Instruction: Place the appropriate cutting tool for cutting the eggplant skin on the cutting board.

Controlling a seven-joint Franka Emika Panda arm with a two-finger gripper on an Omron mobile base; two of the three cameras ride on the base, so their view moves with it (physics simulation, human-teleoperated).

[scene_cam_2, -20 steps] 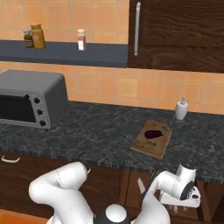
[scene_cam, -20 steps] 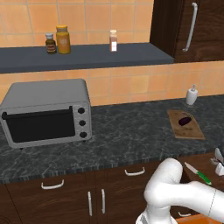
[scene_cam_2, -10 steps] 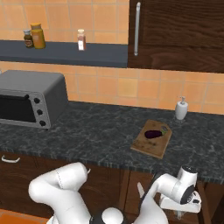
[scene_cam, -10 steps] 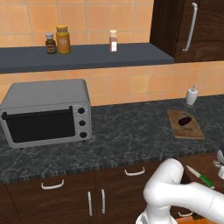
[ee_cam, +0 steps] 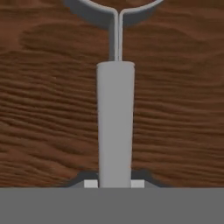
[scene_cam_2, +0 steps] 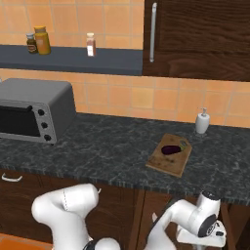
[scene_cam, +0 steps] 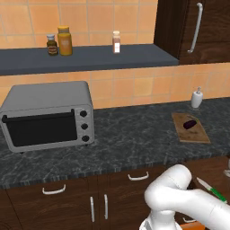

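The toaster oven (scene_cam: 48, 116) sits at the counter's left end, well clear of the work. The cutting board (scene_cam: 190, 128) lies flat at the right with the eggplant (scene_cam: 190, 124) on it, ready for the blade. The green-handled cutting tool (scene_cam: 211, 190) lies below counter level, apparently in an opened drawer, well apart from the board. The gripper (ee_cam: 114, 183) is low over dark wood, its tips either side of a grey utensil handle (ee_cam: 115, 122); whether they actually clamp it, I cannot tell.

Toaster oven (scene_cam: 47, 114), soap dispenser (scene_cam: 196, 98)
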